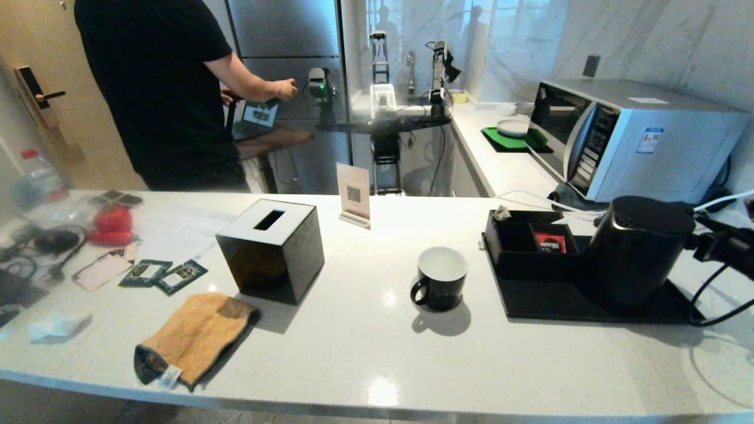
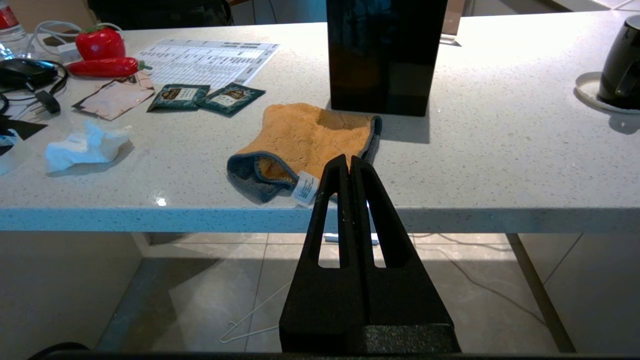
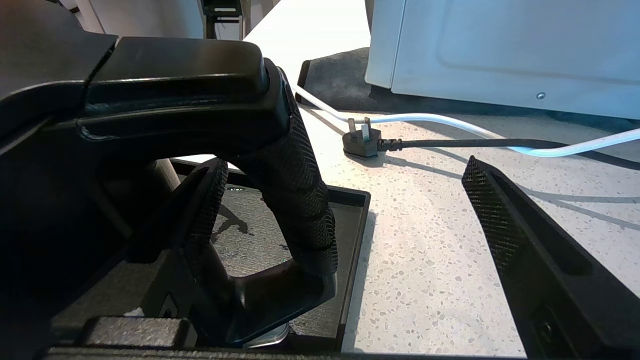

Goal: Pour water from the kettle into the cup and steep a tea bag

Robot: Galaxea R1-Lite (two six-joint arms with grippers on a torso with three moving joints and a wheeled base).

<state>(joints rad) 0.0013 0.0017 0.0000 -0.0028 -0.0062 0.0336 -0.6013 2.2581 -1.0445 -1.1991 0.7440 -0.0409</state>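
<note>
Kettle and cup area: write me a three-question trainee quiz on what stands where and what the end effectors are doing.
1. True or false: the cup stands on the black tray beside the kettle.
2. Which part of the kettle does the open right end effector straddle? A) the lid B) the handle C) the spout
3. Fill in: the left end effector hangs in front of the counter edge, near the orange ______.

Key:
1. False; the cup stands on the bare counter, apart from the tray.
2. B; one finger sits inside the handle loop, the other outside it.
3. Cloth.
</note>
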